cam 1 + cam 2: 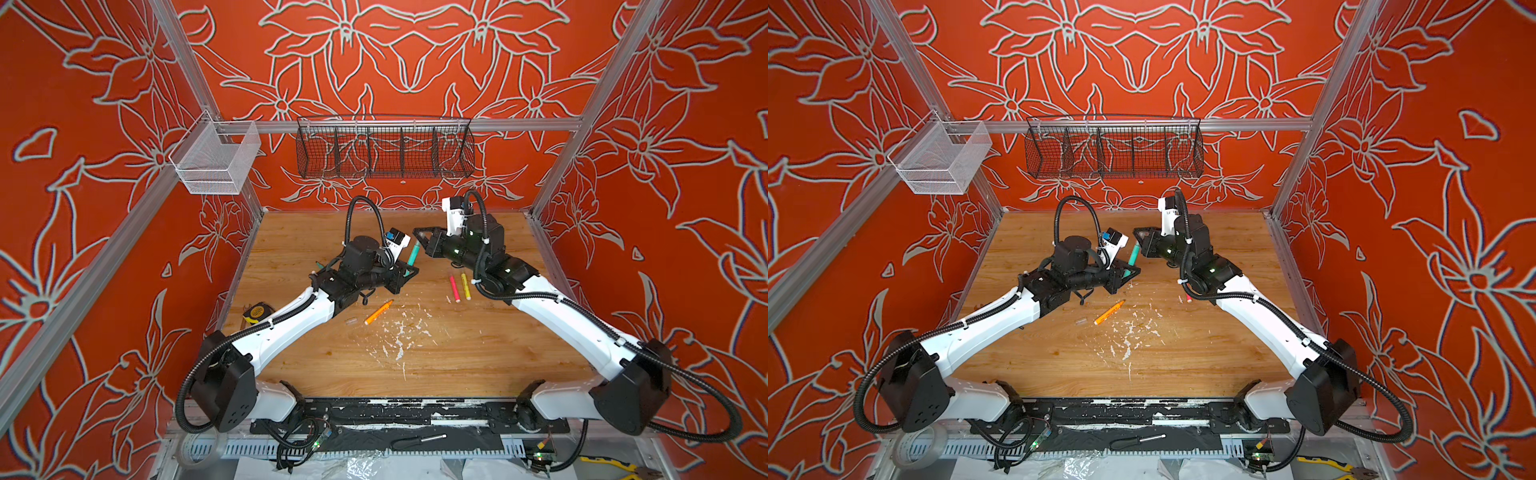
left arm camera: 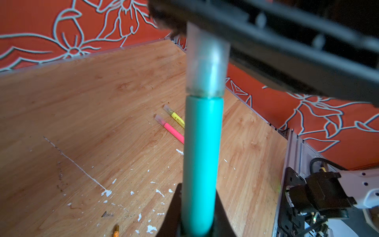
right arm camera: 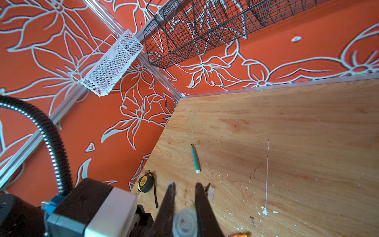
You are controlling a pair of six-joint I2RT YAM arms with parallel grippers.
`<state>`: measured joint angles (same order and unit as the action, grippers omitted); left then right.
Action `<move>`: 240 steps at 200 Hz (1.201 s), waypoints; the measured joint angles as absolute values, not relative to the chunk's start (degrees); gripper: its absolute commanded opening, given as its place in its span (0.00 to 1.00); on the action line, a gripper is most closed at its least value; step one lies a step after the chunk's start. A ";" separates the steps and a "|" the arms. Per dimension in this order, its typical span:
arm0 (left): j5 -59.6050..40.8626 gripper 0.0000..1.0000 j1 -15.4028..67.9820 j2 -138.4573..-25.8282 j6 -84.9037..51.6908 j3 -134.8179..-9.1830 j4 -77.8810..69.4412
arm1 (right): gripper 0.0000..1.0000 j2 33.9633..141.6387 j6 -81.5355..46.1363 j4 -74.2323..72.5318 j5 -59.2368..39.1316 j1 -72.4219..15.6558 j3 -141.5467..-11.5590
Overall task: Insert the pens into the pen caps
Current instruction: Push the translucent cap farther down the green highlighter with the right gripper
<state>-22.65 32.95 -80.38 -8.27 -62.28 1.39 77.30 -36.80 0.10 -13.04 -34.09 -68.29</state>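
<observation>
The desk [image 1: 478, 353] is a flat board of pale wood grain, scuffed and spotted with white paint flecks [image 1: 399, 336]. Behind it hang a long black wire basket [image 1: 384, 149], split into compartments, and a smaller boxy white mesh basket [image 1: 216, 160].

The left gripper [image 1: 409, 270] has its black, wedge-shaped fingers [image 2: 173, 213] pinching the lower part of a teal pen [image 1: 413, 254], a smooth matte cylinder held clear of the desk. In both top views its long axis tilts up and away from the left gripper toward the right gripper [image 1: 417, 236]. The right fingers [image 3: 168, 205] are clamped on a clear cap [image 2: 207, 67], a cloudy plastic tube seated over the pen's far end.

A rounded yellow-and-black tape measure [image 1: 257, 312] sits at the desk's left edge.

A pink pen [image 1: 454, 289] and a yellow pen [image 1: 465, 286] lie side by side by the right arm, axes running roughly front to back, each with a clear cap on one end. An orange pen [image 1: 379, 311] lies diagonally mid-desk. A second teal pen [image 3: 194, 159] lies uncapped near the left wall, with a dark pointed tip and a white butt.

A loose cap [image 1: 351, 321], faint against the wood, lies just beside the orange pen's nearer end.
</observation>
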 measured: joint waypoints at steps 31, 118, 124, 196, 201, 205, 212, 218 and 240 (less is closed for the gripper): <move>-25.47 0.00 31.88 -82.74 -7.77 -64.82 3.22 | 0.00 77.32 -36.97 -2.31 -11.11 -34.06 -66.83; -29.26 0.00 30.76 -88.12 -7.46 -70.67 4.91 | 0.00 77.45 -37.56 -7.35 -7.11 -34.09 -64.71; -29.45 0.00 30.74 -88.44 -7.46 -71.09 5.04 | 0.00 77.45 -37.56 -7.51 -6.76 -34.09 -64.64; -34.89 0.00 29.95 -87.77 -10.81 -67.61 -2.98 | 0.26 77.49 -36.84 -0.30 -6.52 -34.06 -70.39; -35.07 0.00 29.95 -87.22 -11.46 -66.48 -4.67 | 0.29 77.56 -36.62 0.97 -7.14 -34.06 -71.35; -34.48 0.00 29.93 -86.74 -12.47 -65.67 -6.02 | 0.31 77.60 -36.56 2.48 -8.29 -34.06 -72.16; -33.47 0.00 29.39 -86.11 -13.87 -64.64 -8.58 | 0.34 77.60 -36.27 5.17 -9.87 -34.26 -73.21; -32.69 0.00 28.42 -85.47 -15.03 -63.77 -10.74 | 0.36 77.60 -36.05 7.20 -11.09 -34.52 -74.15; -30.44 0.00 26.28 -82.85 -17.72 -60.42 -15.81 | 0.39 78.65 -34.61 12.23 -14.57 -35.14 -78.11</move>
<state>-30.44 26.28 -82.85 -17.72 -60.42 -15.81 78.65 -34.61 12.23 -14.57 -35.14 -78.11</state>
